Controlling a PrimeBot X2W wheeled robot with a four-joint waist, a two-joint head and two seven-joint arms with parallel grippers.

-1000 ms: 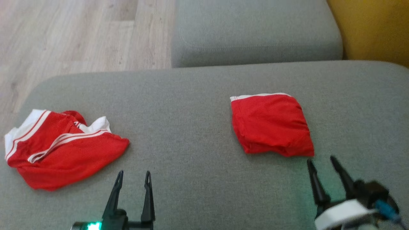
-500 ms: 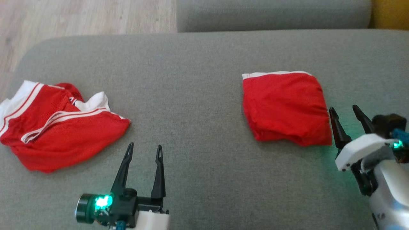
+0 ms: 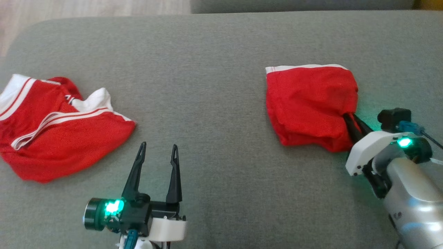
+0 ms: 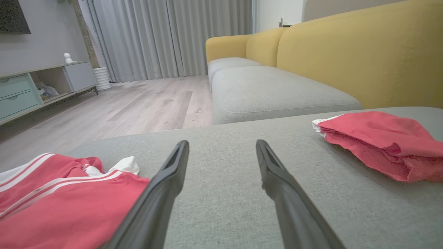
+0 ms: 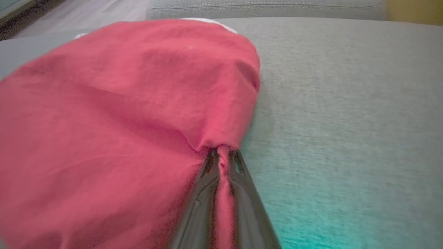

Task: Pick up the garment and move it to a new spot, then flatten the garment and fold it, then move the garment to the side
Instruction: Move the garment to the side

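Observation:
A folded red garment (image 3: 308, 103) with a white band along its far edge lies on the right of the grey cushion (image 3: 214, 52). My right gripper (image 3: 350, 117) is shut on a pinch of cloth at its near right edge, and the cloth bunches toward the fingers. In the right wrist view the red garment (image 5: 121, 103) is gathered into the shut gripper (image 5: 221, 152). My left gripper (image 3: 158, 148) stands open over bare cushion, holding nothing. The left wrist view shows the open left gripper (image 4: 221, 145) with the folded garment (image 4: 380, 141) at the right.
A crumpled red garment with white stripes (image 3: 59, 128) lies at the cushion's left end, also seen low left as the striped garment (image 4: 62, 204). Beyond are another grey seat (image 4: 277, 90), a yellow sofa back (image 4: 346, 52) and wooden floor (image 4: 138, 107).
The head camera has tilted down, shifting the whole picture. My right gripper went forward to the folded garment's right edge and shut on the cloth. The left gripper stays open.

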